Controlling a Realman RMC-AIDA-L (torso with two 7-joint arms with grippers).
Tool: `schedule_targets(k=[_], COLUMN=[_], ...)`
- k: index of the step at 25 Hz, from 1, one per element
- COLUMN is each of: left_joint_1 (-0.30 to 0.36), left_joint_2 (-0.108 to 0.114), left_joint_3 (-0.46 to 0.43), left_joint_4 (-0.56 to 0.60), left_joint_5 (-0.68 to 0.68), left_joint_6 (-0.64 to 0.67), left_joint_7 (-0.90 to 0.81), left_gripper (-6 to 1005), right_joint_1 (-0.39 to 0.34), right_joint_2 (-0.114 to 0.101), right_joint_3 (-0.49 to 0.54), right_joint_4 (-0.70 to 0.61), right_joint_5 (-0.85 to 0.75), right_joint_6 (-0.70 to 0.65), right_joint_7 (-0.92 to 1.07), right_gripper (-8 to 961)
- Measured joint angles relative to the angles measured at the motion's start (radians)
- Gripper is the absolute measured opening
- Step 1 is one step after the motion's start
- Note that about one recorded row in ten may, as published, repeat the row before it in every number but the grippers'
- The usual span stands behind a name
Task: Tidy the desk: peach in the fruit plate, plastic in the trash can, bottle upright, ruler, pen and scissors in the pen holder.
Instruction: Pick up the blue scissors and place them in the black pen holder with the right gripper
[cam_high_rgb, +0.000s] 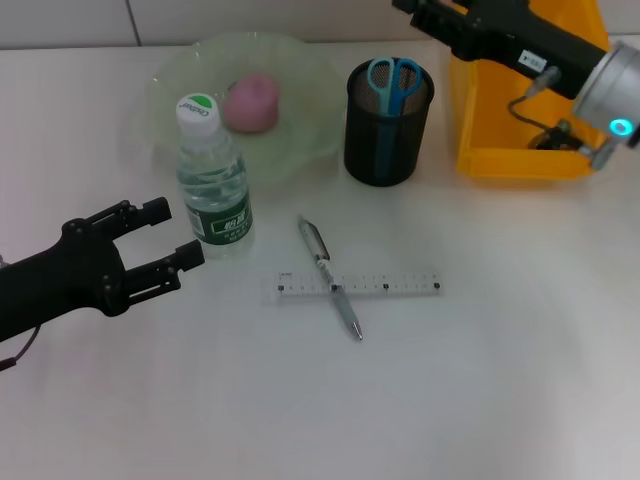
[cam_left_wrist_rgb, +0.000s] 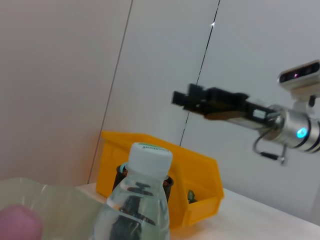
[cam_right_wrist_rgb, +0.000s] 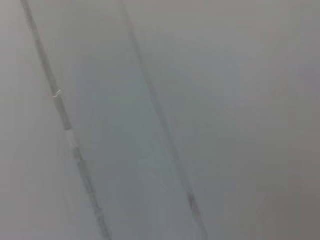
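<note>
The clear bottle (cam_high_rgb: 213, 185) with a white and green cap stands upright in front of the green fruit plate (cam_high_rgb: 310, 110), and it also fills the foreground as the bottle (cam_left_wrist_rgb: 137, 200) in the left wrist view. A pink peach (cam_high_rgb: 251, 102) lies in the plate. Blue-handled scissors (cam_high_rgb: 393, 80) stick out of the black mesh pen holder (cam_high_rgb: 388, 125). On the table a pen (cam_high_rgb: 330, 277) lies across a clear ruler (cam_high_rgb: 360, 285). My left gripper (cam_high_rgb: 175, 233) is open just left of the bottle, holding nothing. My right gripper (cam_high_rgb: 412, 8) hangs high above the pen holder. The plastic is out of view.
A yellow bin (cam_high_rgb: 510, 150) stands right of the pen holder, under my right arm. The left wrist view shows that bin (cam_left_wrist_rgb: 200, 180) and my right gripper (cam_left_wrist_rgb: 185, 97) against the wall. The right wrist view shows only grey wall.
</note>
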Motion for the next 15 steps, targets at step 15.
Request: schedule_targets(k=[15], left_joint_1=[0.001], left_joint_2=[-0.006], left_joint_3=[0.000], left_joint_4=[0.000], left_joint_5=[0.000], left_joint_6=[0.010], left_joint_7=[-0.010], left_gripper=[784], right_joint_1=[0.151], right_joint_2=[-0.061], right_joint_3=[0.112], right_joint_4=[-0.779], right_joint_5=[-1.193], right_joint_6=[-0.642], right_joint_7=[0.611], right_gripper=[596])
